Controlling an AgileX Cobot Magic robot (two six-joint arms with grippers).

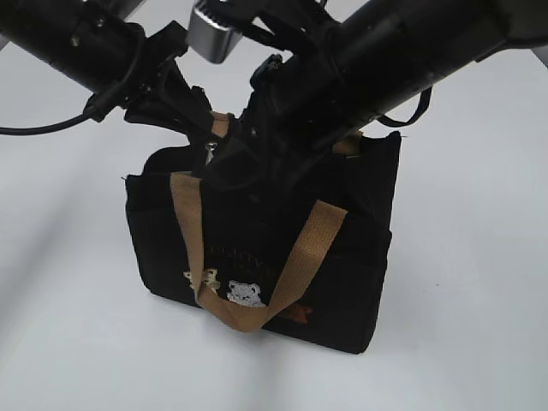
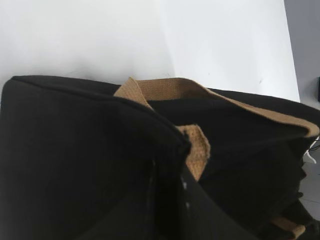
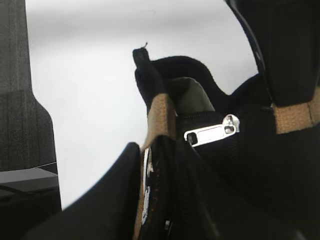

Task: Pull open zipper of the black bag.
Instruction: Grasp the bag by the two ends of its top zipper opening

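The black bag point(image 1: 342, 257) stands upright on the white table, and its front tan handle point(image 1: 257, 312) hangs down over the bears. My left gripper point(image 1: 184, 116) is shut on the bag's back rim by the back tan handle, pinching black fabric point(image 2: 75, 150) between its fingers point(image 2: 167, 200). My right gripper point(image 1: 235, 167) rests on the bag's top near that handle. In the right wrist view its jaws point(image 3: 155, 200) stand slightly apart. The zipper point(image 3: 210, 134) lies free on the black bag point(image 3: 260, 175) beyond the fingertips. Past the zipper point(image 1: 210, 154) the top gapes and shows pale lining.
The white table point(image 1: 68, 325) surrounds the bag on all sides. Both arms cross above the bag and hide most of its top. A dark part of the other arm point(image 3: 20, 150) fills the upper right corner of the right wrist view.
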